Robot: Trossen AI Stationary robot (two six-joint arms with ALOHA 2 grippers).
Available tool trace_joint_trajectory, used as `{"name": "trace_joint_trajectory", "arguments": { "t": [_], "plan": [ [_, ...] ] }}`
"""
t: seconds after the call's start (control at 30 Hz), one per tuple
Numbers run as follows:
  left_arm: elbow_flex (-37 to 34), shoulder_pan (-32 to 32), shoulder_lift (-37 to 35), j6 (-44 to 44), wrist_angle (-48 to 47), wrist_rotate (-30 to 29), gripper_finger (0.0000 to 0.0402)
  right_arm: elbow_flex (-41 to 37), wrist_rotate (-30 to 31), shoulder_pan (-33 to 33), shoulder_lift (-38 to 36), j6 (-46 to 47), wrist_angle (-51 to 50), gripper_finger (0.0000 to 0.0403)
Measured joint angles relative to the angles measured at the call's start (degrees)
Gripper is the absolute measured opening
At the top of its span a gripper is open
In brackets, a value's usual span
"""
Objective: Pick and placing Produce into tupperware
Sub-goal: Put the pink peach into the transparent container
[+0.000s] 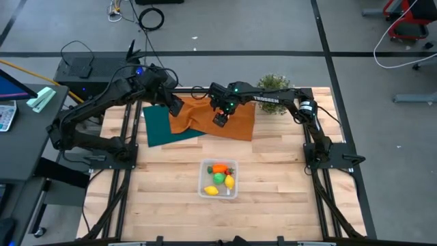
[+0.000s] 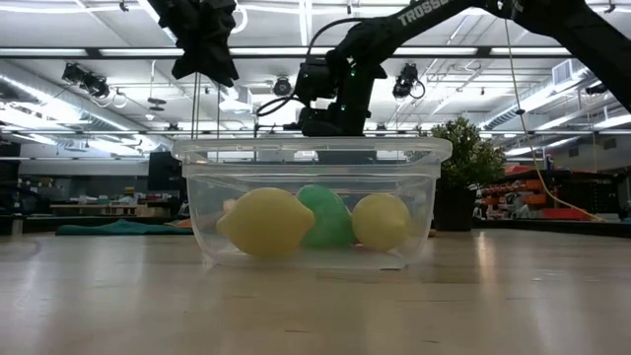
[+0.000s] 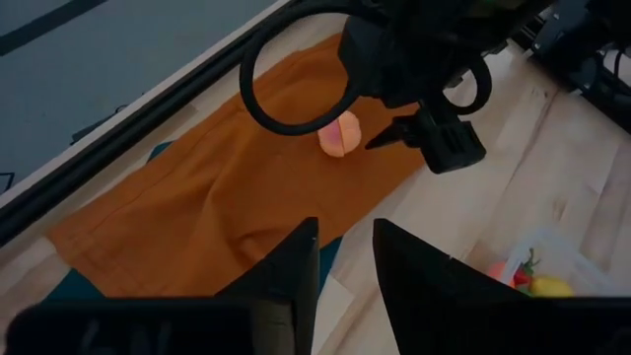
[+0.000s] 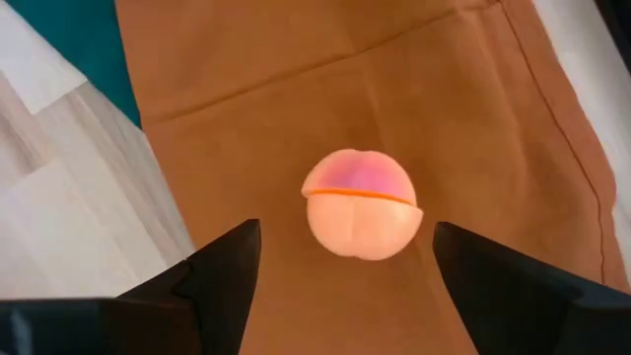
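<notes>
Hovering the right gripper [image 4: 340, 286] over the pale apple [image 4: 361, 202], I had its fingers spread wide, one to either side of the fruit and clear of it. The apple lay on the orange cloth [image 1: 229, 126], well apart from the tupperware [image 1: 204, 189]. To do this well, I judged, I should sink straight down, keep the apple centred, and close gently. The left gripper [image 3: 343, 266] waited above the cloth's edge, fingers narrowly apart, holding nothing. In the tupperware I counted two lemons [image 2: 265, 223], one green fruit [image 2: 327, 212], one carrot [image 1: 219, 169], one small red fruit.
</notes>
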Motion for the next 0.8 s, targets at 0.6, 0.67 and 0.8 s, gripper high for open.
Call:
{"name": "trace_joint_trajectory", "arguments": {
  "t": [0.6, 0.67, 0.8],
  "plan": [
    [0.0, 0.0, 0.0, -3.2, 0.0, 1.3, 0.0100, 0.0, 0.8, -0.3, 0.0, 5.2, 2.6, 0.0342],
    [0.0, 0.0, 0.0, -4.0, 0.0, 2.0, 0.0099, 0.0, 0.8, -0.4, 0.1, 5.9, 2.6, 0.0342],
    [0.0, -0.7, 0.0, -4.2, 0.0, 2.3, 0.0093, 0.0, 1.1, -0.4, 2.2, 7.5, 2.1, 0.0343]
  ]
}}
